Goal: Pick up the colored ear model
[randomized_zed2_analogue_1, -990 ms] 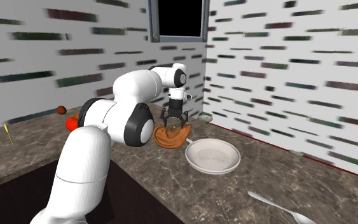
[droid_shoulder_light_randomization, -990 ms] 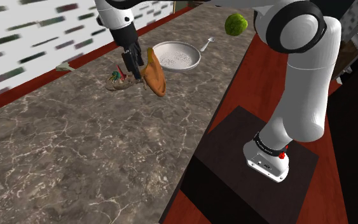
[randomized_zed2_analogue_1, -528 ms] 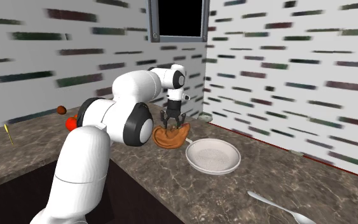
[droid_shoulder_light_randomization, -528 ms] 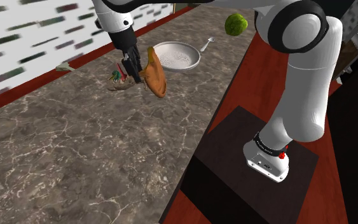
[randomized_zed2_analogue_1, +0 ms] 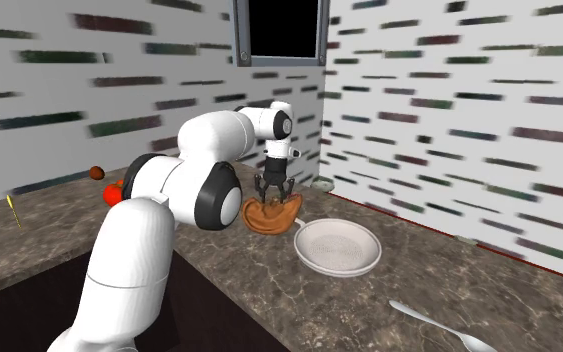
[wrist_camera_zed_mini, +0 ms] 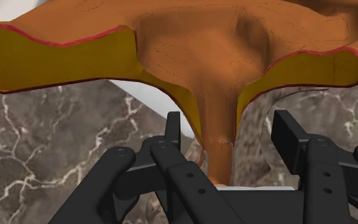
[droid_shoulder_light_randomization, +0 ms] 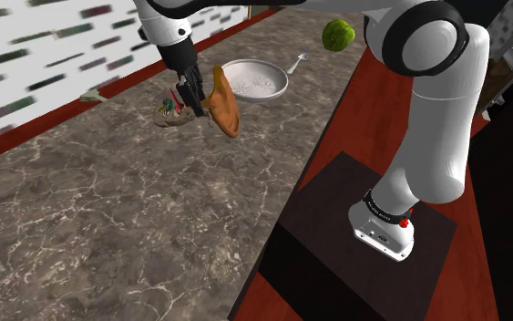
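The pan [droid_shoulder_light_randomization: 254, 80] lies on the bench [droid_shoulder_light_randomization: 108, 210]; the ear model [droid_shoulder_light_randomization: 222, 109] is just beside it, and a spoon [droid_shoulder_light_randomization: 300, 59] lies near its opposite side.

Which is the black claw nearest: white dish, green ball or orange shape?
The orange-brown ear model: the gripper is at it; white dish and green ball lie farther off.

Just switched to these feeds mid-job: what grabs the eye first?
The orange-brown ear model, with yellow red-edged cut faces, looms in the wrist view, its narrow stem running into the black gripper. Beside it on the marbled counter lies a white round pan; a green ball shows at the shoulder view's top.
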Available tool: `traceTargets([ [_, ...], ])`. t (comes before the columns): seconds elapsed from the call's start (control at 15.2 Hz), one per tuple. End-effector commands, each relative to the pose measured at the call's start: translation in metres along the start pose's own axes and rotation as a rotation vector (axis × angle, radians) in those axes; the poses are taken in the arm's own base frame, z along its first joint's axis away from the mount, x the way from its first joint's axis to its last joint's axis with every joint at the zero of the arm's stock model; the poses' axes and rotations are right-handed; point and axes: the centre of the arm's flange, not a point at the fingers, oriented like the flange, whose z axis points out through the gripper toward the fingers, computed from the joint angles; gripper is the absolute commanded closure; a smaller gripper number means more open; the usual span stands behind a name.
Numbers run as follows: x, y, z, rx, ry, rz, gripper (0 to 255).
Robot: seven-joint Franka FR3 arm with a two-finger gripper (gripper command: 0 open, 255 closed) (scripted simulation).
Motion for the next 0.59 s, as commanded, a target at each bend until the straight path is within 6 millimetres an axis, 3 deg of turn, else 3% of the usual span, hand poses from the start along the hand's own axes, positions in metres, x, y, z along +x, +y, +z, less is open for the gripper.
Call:
traceTargets([
  [0.0,-0.002,0.001,-0.007,0.0,-0.003,0.002,255],
  [0.53,-0.014,-0.002,-0.048,0.0,-0.003,0.002,255],
])
